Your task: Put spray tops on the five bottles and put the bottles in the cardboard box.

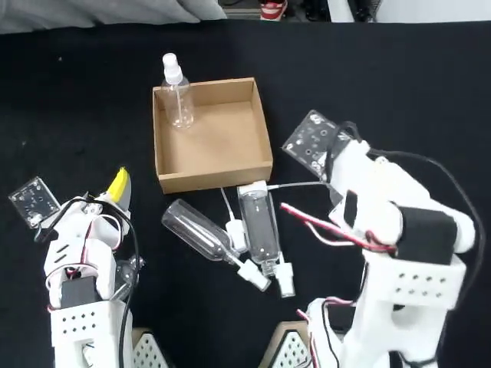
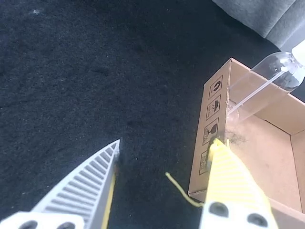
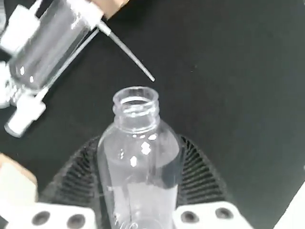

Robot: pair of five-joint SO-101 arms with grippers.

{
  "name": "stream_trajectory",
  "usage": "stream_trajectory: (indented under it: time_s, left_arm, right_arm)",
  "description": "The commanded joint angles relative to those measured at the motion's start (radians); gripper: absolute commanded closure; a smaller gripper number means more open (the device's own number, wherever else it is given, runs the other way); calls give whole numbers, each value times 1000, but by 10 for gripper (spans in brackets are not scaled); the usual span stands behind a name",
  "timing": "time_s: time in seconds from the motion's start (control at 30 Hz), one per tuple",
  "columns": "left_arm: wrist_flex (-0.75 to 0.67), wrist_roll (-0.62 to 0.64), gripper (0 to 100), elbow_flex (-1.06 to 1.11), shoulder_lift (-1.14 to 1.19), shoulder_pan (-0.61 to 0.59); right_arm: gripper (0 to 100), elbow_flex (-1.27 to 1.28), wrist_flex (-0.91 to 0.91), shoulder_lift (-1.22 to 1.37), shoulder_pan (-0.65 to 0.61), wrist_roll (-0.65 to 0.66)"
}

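Clasping a clear bottle (image 3: 139, 162) round its body, the right gripper (image 3: 139, 143) has both dark ribbed fingers (image 3: 195, 162) pressed against the bottle's sides. The neck is bare, with no spray top on it (its threaded rim faces the wrist camera). Beyond that neck, on the black table (image 3: 228, 71), a lying bottle (image 3: 50, 43) rests on its side, with a thin dip tube (image 3: 128, 55) stretched out beside it.

The left gripper (image 2: 166, 143) is spread wide, with nothing between its grey finger (image 2: 90, 183) and its yellow finger (image 2: 231, 181). It hangs over bare table near a front corner of the cardboard box (image 2: 209, 119).

Seen from above, the box holds one standing bottle (image 1: 178, 96), capped and upright in its far left corner. The lying bottle is just in front of the box, next to a slanted bottle (image 1: 198, 228). Each has a white spray head on the end toward the arms. A loose spray top (image 1: 252, 188) lies against the box's front wall, and its dip tube runs toward the right arm (image 1: 399, 230). Another spray top (image 1: 235, 230) lies between the two bottles.
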Motion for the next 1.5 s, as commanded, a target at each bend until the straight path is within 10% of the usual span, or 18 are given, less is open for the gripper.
stream_trajectory:
  time_s: [0.0,0.43,0.93,1.47]
  left_arm:
    - [-3,-2,726,-15,-12,-5]
    - [143,101,726,-166,-12,2]
    - [382,-216,727,-417,-3,13]
    - [586,-543,811,-561,0,377]
  right_arm:
    - [983,-2,12,-48,-25,-104]
    - [983,194,-149,-153,-26,-310]
    - [985,588,-436,-358,-18,-551]
    - [983,639,-534,-360,172,-727]
